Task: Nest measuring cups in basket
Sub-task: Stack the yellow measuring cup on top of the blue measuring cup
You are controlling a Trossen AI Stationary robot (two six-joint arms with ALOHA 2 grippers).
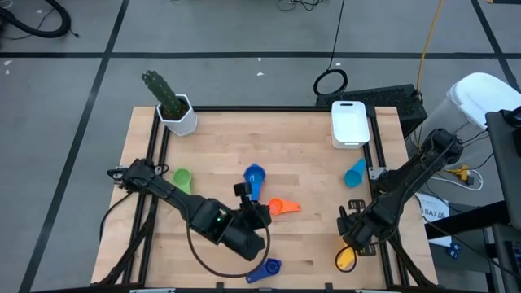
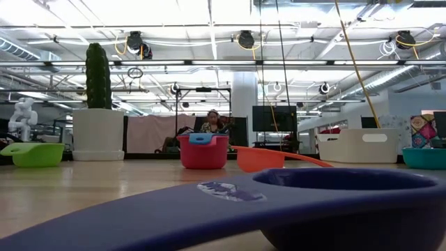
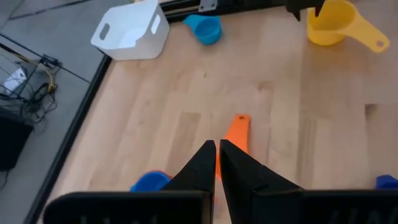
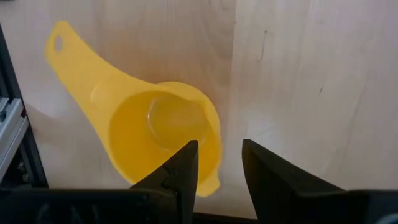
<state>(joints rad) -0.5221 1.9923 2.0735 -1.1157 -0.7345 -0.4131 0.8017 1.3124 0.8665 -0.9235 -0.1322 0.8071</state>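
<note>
My left gripper (image 1: 259, 213) (image 3: 217, 152) hangs shut over the table's middle, above the orange cup (image 1: 282, 206) (image 2: 261, 159), whose handle (image 3: 238, 130) shows past the fingertips. The blue cup (image 1: 255, 176) lies just beyond it. A red cup (image 2: 203, 152) stands on the table; from above, the blue cup nested in it hides it. My right gripper (image 1: 350, 236) (image 4: 217, 158) is open above the yellow cup (image 1: 346, 259) (image 4: 161, 127), one finger over its bowl's edge and one over bare wood. The white basket (image 1: 348, 122) (image 3: 130, 31) sits at the far right edge.
A green cup (image 1: 181, 177) lies at the left, a teal cup (image 1: 355, 172) stands near the basket, and a dark blue cup (image 1: 264, 270) (image 2: 293, 202) lies at the near edge. A white pot with a cactus (image 1: 175, 106) stands in the far left corner. A person sits in the room behind.
</note>
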